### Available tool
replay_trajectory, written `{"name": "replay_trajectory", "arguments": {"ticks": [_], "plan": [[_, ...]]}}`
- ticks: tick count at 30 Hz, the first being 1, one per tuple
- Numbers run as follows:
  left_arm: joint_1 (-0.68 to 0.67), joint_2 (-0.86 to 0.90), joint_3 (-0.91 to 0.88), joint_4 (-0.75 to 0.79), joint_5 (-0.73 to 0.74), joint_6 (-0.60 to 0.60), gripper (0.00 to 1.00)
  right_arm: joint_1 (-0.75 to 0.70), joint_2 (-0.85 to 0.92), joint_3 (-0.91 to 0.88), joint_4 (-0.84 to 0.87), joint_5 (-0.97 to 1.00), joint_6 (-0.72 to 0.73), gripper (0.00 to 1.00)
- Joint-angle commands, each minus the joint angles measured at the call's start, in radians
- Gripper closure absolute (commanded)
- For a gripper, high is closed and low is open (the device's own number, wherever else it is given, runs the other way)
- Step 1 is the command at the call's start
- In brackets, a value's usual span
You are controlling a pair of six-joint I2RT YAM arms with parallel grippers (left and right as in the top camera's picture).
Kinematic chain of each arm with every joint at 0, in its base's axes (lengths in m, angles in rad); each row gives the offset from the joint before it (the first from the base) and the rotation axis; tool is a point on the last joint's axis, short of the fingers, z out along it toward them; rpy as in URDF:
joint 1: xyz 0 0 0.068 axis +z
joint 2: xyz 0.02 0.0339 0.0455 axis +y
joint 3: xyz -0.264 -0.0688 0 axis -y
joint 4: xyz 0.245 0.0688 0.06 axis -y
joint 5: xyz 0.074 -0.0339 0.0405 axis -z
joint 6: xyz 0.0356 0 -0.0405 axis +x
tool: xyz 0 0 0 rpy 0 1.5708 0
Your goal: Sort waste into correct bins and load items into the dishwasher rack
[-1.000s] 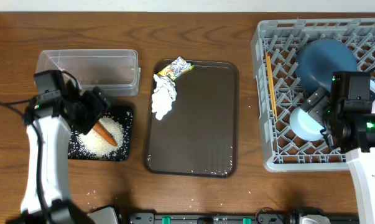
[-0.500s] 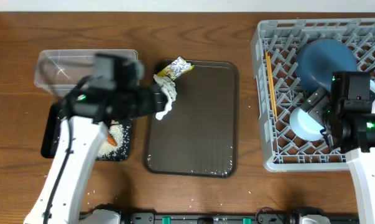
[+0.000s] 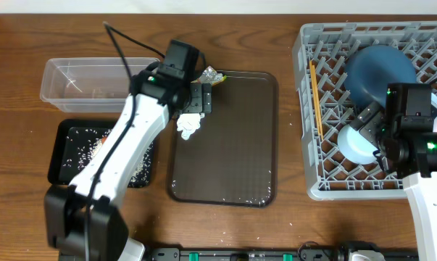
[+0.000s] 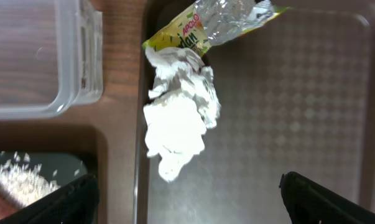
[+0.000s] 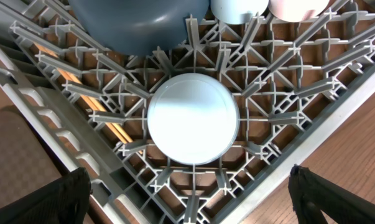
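1. Waste sorting is in hand: the left hand hovers wide open and empty above the crumpled white tissue
2. Next it likely needs to drop, pinch the tissue, and carry it to the clear tub
3. The tissue lies bunched at the brown tray's left edge, touching the yellow-green snack wrapper

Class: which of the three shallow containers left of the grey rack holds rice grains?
The black shallow rectangular tray, speckled with white rice grains. The dark brown serving tray carries a crumpled white tissue and snack wrapper; the clear plastic tub shows no rice.
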Motion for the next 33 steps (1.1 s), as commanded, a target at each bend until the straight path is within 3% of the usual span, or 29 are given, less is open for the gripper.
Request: {"name": "replay_trajectory", "arguments": {"ticks": [1,5,8,20,30,33], "plan": [[0.000,0.071,0.005,0.006,-0.035,0.045,0.05,-0.008,-0.003,0.018,0.000,0.017,-0.013,0.01],[0.000,0.147,0.004,0.021,-0.035,0.045,0.09,-0.008,-0.003,0.018,0.000,0.017,-0.013,0.01],[0.000,0.192,0.004,0.034,-0.035,0.045,0.29,-0.008,-0.003,0.018,0.000,0.017,-0.013,0.01],[0.000,0.323,0.003,0.082,-0.015,0.044,0.32,-0.008,-0.003,0.018,0.000,0.017,-0.013,0.01],[0.000,0.338,-0.001,0.077,0.080,0.045,0.64,-0.003,-0.003,0.018,0.000,0.010,-0.013,0.01],[-0.003,0.338,-0.001,0.069,0.089,0.045,0.81,-0.003,-0.003,0.018,0.000,0.010,-0.013,0.01]]}}
